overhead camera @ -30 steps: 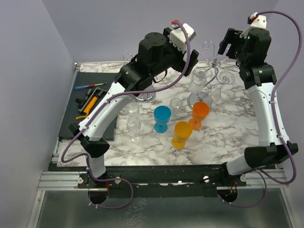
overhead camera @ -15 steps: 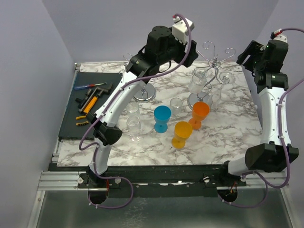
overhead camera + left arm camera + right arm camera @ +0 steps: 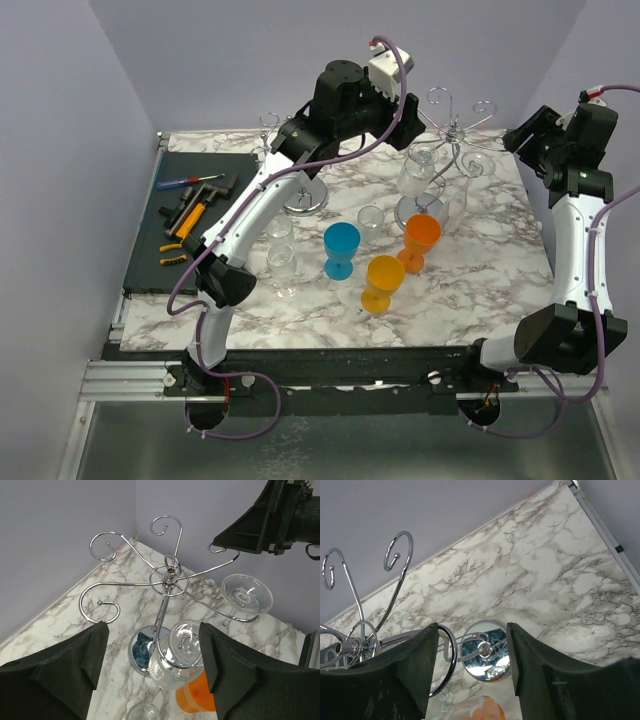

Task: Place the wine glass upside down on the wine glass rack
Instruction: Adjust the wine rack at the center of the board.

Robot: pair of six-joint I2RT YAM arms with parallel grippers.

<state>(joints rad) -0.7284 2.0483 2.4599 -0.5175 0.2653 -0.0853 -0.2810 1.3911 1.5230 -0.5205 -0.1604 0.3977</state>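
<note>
A chrome wine glass rack [image 3: 455, 133] stands at the back right of the marble table. A clear ribbed wine glass [image 3: 417, 172] hangs upside down from one arm; it also shows in the left wrist view [image 3: 181, 652] under the rack's hub [image 3: 170, 575]. A second clear glass [image 3: 246, 593] hangs from another arm. My left gripper [image 3: 398, 112] is open and empty, high up just left of the rack, and its jaws [image 3: 152, 667] frame the hanging glass from above. My right gripper [image 3: 522, 140] is open and empty right of the rack.
A blue goblet [image 3: 341, 248], an orange goblet, a yellow goblet and several clear glasses [image 3: 281, 262] stand mid-table. A second chrome stand's base [image 3: 305, 196] is under my left arm. Tools lie on a black mat [image 3: 195, 215] at the left.
My left arm came down and moved its gripper slightly right toward the rack. My right arm drew back to the right, away from the rack. Both stayed open.
</note>
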